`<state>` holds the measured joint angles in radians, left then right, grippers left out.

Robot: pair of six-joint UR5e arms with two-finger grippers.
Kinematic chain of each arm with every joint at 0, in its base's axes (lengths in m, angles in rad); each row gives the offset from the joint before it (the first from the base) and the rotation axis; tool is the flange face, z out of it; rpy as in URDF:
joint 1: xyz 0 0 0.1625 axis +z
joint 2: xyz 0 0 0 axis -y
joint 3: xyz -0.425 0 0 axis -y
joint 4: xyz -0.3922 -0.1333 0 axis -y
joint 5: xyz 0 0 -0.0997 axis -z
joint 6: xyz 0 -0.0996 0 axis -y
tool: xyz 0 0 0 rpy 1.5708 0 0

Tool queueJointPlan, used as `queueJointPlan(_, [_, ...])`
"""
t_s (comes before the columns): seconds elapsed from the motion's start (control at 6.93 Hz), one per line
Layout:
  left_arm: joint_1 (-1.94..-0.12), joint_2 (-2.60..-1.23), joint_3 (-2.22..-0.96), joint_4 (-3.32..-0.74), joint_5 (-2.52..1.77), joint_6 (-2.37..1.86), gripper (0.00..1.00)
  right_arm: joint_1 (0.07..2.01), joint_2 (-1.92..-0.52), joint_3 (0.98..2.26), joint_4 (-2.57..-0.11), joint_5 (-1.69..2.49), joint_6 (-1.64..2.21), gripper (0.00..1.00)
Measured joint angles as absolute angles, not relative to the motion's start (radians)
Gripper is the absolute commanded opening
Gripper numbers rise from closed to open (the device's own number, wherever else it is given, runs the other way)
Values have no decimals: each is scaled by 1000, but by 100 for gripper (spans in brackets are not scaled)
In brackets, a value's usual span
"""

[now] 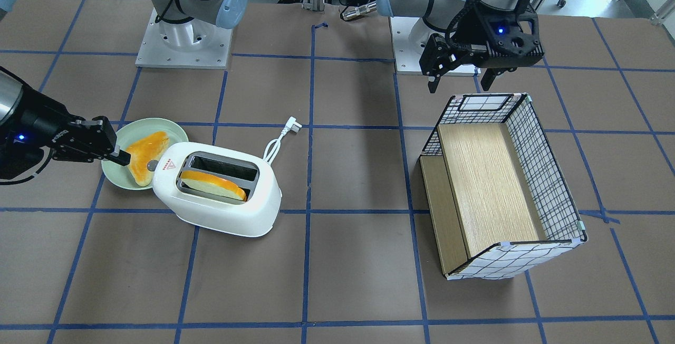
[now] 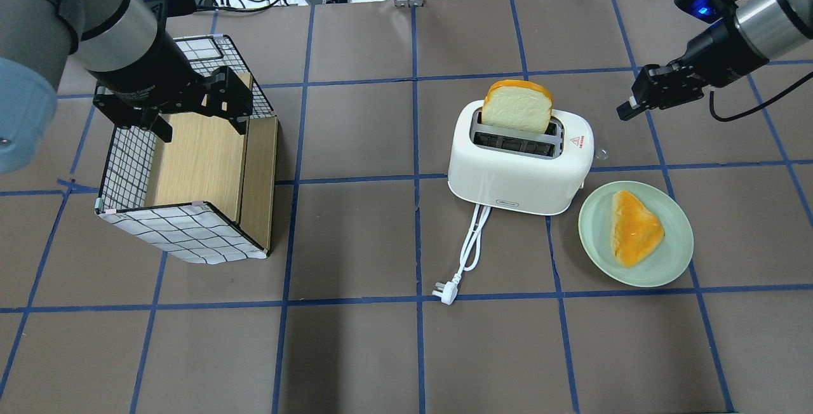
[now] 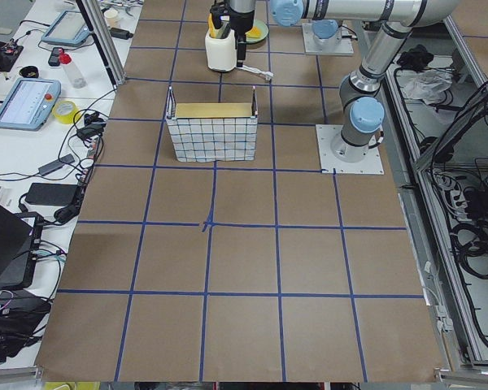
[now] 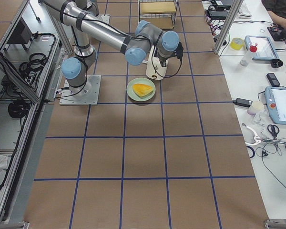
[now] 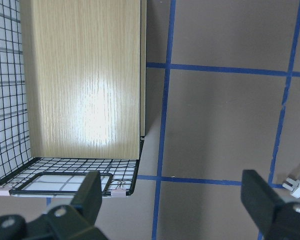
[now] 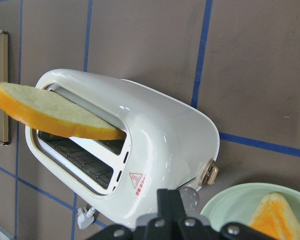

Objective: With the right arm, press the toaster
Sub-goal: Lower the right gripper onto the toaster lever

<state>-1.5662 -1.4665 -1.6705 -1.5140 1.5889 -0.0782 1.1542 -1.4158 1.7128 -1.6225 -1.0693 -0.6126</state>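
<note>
The white toaster stands on the table with a bread slice sticking out of one slot. Its red triangle sticker and small grey button face the right gripper. My right gripper is shut and empty, its tips just off the toaster's button end, above the plate. In the right wrist view the shut gripper is close to the button. From overhead the right gripper is beside the toaster. My left gripper is open and empty over the basket.
A green plate with a bread slice lies next to the toaster's button end. The toaster's white cord and plug trail toward the robot. A wire basket with a wooden insert stands upright under the left gripper.
</note>
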Motion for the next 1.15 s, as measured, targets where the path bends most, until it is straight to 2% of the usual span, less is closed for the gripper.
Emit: queueJointPlan(1.15, [-1566,-1466,-1670,-1514,1589,-78,100,1150,-1376,1804,-1638,-1059,-610,4])
